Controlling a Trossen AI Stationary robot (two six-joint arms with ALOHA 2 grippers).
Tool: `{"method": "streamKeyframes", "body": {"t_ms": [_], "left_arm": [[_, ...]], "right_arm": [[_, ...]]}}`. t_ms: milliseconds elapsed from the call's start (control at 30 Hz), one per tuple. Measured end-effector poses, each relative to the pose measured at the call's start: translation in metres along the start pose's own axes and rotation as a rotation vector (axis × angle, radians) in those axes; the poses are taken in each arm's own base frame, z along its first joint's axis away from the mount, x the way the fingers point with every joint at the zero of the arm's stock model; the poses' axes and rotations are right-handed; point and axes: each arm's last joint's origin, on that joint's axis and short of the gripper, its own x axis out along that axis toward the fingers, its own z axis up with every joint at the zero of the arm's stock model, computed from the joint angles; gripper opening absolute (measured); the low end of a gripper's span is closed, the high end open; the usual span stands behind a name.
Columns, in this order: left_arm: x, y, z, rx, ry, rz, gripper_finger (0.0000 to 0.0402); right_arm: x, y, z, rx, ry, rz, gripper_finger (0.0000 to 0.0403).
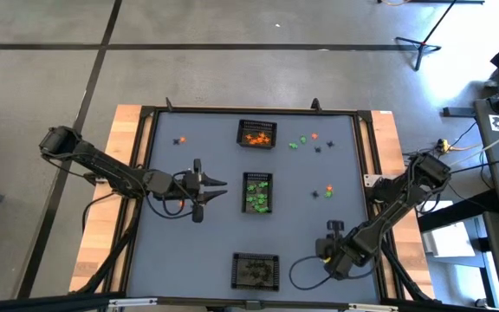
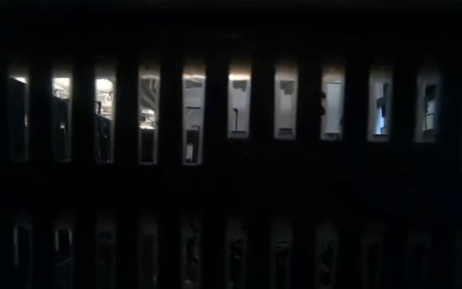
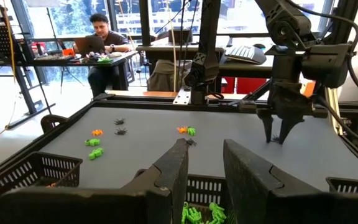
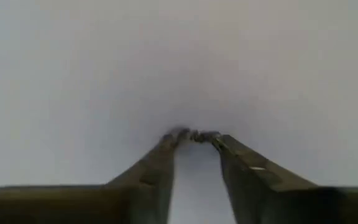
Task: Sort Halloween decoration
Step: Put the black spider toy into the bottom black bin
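Halloween decoration lies loose on the grey mat (image 1: 197, 251): green, orange and black trinkets far right (image 1: 306, 142), an orange-green pair (image 1: 328, 187) with a black one (image 1: 314, 194), and some far left (image 1: 178, 139). My right gripper (image 1: 332, 228) points down at the mat near right, and its fingertips (image 4: 196, 135) flank a tiny dark trinket (image 4: 196, 134). My left gripper (image 1: 218, 188) hangs level and open beside the green basket (image 1: 258, 191), nothing between its fingers (image 3: 205, 146). My right gripper comes from above, pointing down, with its two tips (image 4: 174, 135) on either side of the tiny dark trinket lying on the mat. I cannot tell whether the tips touch it.
Three black mesh baskets stand in a row down the middle: orange trinkets in the far one (image 1: 256, 133), green in the middle, black in the near one (image 1: 255, 270). A raised frame (image 1: 145, 173) rims the mat. Beyond the table a person (image 3: 101, 37) sits at a desk.
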Motion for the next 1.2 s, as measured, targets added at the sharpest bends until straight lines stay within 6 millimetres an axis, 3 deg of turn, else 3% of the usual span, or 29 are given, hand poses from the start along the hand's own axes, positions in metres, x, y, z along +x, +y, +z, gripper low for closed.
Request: {"method": "streamKeyframes", "body": {"t_ms": [200, 467, 567, 833, 967, 1200], "left_arm": [[0.0, 0.0, 0.0, 0.0, 0.0, 0.0, 0.0094], [0.0, 0.0, 0.0, 0.0, 0.0, 0.0, 0.0094], [0.0, 0.0, 0.0, 0.0, 0.0, 0.0, 0.0094], [0.0, 0.0, 0.0, 0.0, 0.0, 0.0, 0.0094], [0.0, 0.0, 0.0, 0.0, 0.0, 0.0, 0.0094], [0.0, 0.0, 0.0, 0.0, 0.0, 0.0, 0.0094]], "right_arm": [[0.0, 0.0, 0.0, -0.026, -0.019, -0.018, 0.001], [-0.005, 0.001, 0.004, -0.058, -0.044, -0.064, 0.0003], [-0.011, 0.0, 0.008, -0.085, -0.075, -0.155, 0.0002], [-0.058, 0.014, 0.045, -0.122, -0.244, -0.204, 0.0001], [-0.078, 0.026, 0.073, -0.183, -0.402, -0.097, 0.0001], [-0.091, 0.036, 0.116, -0.305, -0.678, 0.187, 0.0]]}}
